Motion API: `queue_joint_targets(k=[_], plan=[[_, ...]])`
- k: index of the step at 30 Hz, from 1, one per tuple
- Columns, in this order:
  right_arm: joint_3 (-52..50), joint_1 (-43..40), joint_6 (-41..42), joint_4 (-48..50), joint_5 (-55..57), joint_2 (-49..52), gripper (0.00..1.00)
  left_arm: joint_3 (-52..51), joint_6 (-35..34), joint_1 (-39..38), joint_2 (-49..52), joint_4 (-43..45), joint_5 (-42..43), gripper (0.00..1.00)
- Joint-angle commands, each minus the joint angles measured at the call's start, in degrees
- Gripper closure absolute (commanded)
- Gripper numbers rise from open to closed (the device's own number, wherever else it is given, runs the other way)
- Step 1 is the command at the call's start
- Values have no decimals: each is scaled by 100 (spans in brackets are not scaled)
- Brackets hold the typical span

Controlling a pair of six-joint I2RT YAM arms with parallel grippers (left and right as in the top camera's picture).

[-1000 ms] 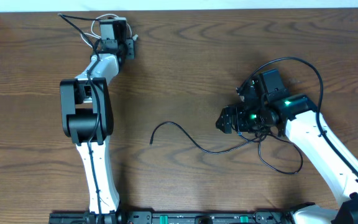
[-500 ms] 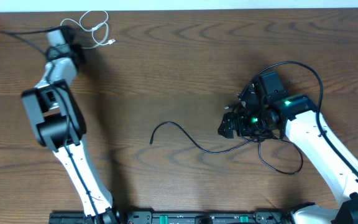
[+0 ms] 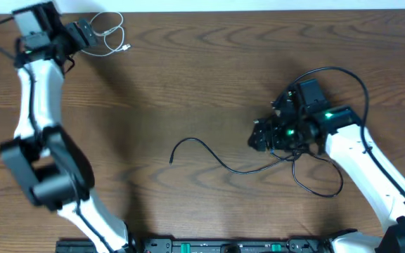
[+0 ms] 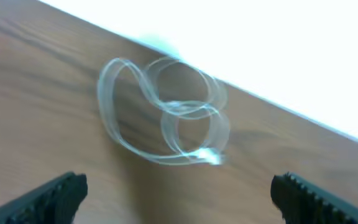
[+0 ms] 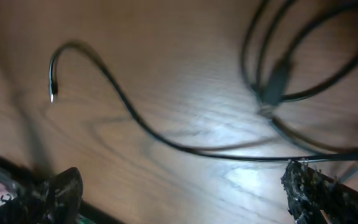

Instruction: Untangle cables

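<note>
The short white cable (image 3: 111, 31) lies coiled at the table's back left, seen blurred in the left wrist view as a white coil (image 4: 166, 115). My left gripper (image 3: 88, 35) hangs just left of it, open and empty (image 4: 179, 199). One black cable (image 3: 209, 154) curves across the table's middle, its free end (image 5: 51, 93) to the left. A second black cable (image 3: 325, 195) loops under the right arm and shows as a tangle of black loops (image 5: 278, 81). My right gripper (image 3: 253, 138) hovers open above the first black cable, holding nothing (image 5: 185, 199).
The table's back edge (image 3: 223, 10) runs close behind the white cable. A thicker black arm cable (image 3: 343, 72) arcs over the right wrist. Bare wood lies between the two arms.
The left arm has swung left, away from the white cable, and its jaws have opened wide. The white cable stays lying by the back edge. The right arm has barely moved.
</note>
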Motion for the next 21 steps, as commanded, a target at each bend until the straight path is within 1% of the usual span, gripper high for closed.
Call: queue_joint_targets(k=[1,4,5,7,8,9,10,11,12,13,14,16,18,19,21], plan=[[-9,-776,120,-28,-162,-35,1,46,-1049,-127,-610,-815,2304,0],[-9,-1572,114,-120,-553,-35,1,46,-1141,-391,-785,-1543,3421,0],[-9,-1878,116,-155,-667,-35,1,46,-1141,-538,-785,-1827,3552,0],[-9,-2382,118,-267,-970,-37,1,22,-1130,-885,-772,-2520,3394,0],[-9,-2699,116,-393,-1187,-35,1,-17,-979,-1128,-772,-2887,3230,0],[-9,-2800,98,-461,-1204,-35,1,-48,-706,-1303,-772,-3086,3211,0],[-9,-2927,52,-553,-1200,-35,1,-70,-350,-1502,-772,-3296,3213,0],[-11,-3073,-44,-614,-1196,-35,1,-92,146,-1775,-772,-3539,3209,0],[-11,-3147,-79,-629,-1174,-35,1,-105,400,-1950,-772,-3692,3167,0],[-9,-3281,-74,-636,-1088,-35,1,-109,695,-2243,-772,-3941,3034,0],[-11,-3405,-70,-632,-1045,-35,1,-109,826,-2511,-772,-4124,2852,0],[-9,-3639,57,-605,-1038,-35,1,-109,841,-3023,-772,-4341,2387,0],[-9,-3926,343,-608,-951,-35,1,-109,839,-3694,-763,-4347,1775,0],[-9,-4033,431,-603,-909,-35,1,-109,839,-3904,-761,-4328,1523,0],[-11,-4356,608,-570,-811,-35,1,-109,809,-4450,-758,-4363,774,0]])
